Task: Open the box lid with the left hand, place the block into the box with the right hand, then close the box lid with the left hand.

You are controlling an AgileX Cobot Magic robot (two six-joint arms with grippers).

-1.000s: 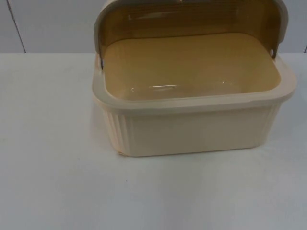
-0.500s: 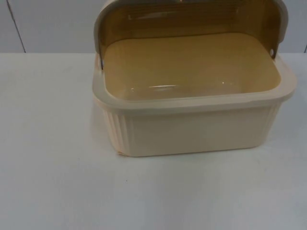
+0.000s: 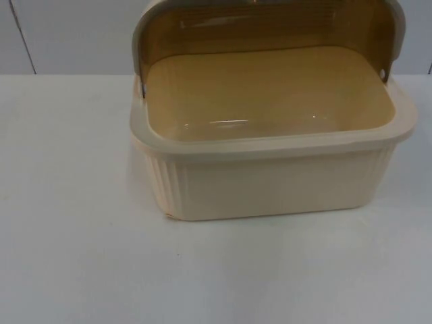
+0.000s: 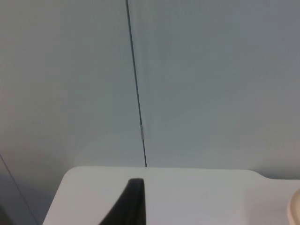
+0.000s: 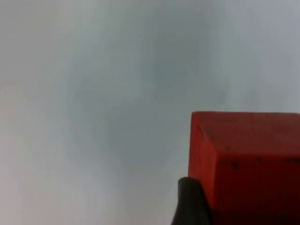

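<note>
The cream ribbed box (image 3: 270, 182) stands on the white table with its amber-tinted lid (image 3: 270, 27) swung up and back. Its yellowish inside (image 3: 263, 94) holds nothing. In the right wrist view a red block (image 5: 246, 164) lies close up, and my right gripper (image 5: 190, 206) is right against the block's left side. It grips the block. My left gripper (image 4: 133, 201) waits off to the side, high over the table and facing the grey wall. A sliver of the box (image 4: 295, 208) shows beside it.
The grey partition wall (image 3: 74, 34) rises just behind the box, with a dark vertical seam (image 4: 136, 93) in it. White table top (image 3: 81, 256) stretches in front of and left of the box.
</note>
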